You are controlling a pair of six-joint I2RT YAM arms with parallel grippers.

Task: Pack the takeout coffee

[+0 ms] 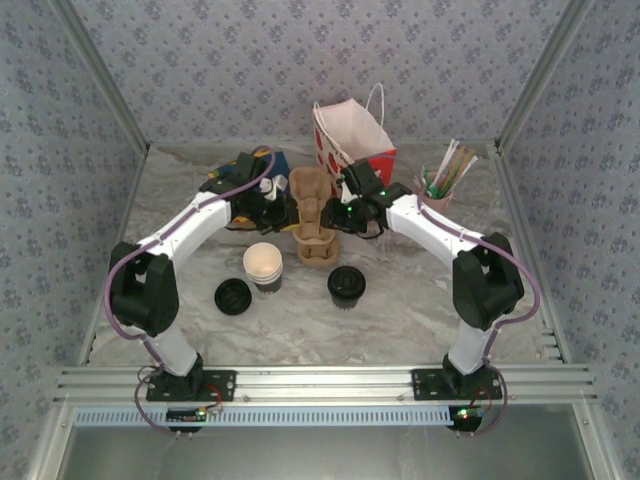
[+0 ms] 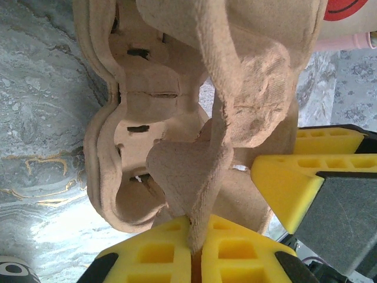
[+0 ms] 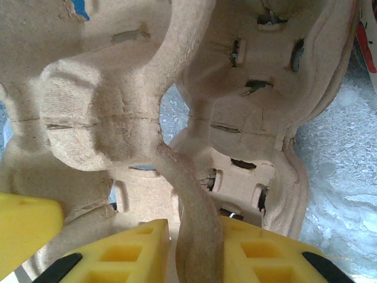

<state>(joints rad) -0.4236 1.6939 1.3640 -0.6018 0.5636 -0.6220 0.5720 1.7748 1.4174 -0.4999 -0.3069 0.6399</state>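
Takeout coffee point(image 1: 346, 285), seen from above: black-lidded, upright on marble table point(image 1: 420, 310), right of stack of lidless cups point(image 1: 263, 265) and loose lid point(image 1: 232, 296), well apart from both grippers. Just behind, cup carrier point(image 1: 312, 215) stood on end between left gripper point(image 1: 283, 210) and right gripper point(image 1: 338, 212).

From left wrist: left gripper point(image 2: 194, 236) clamped tight on a cup carrier flap, yellow fingers point(image 2: 159, 253) nearly touching.

From right wrist: right gripper point(image 3: 197, 236) closing on a cup carrier strip from both sides.

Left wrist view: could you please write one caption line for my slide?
The left fingers pinch a ridge of the brown pulp cup carrier, marble table behind.
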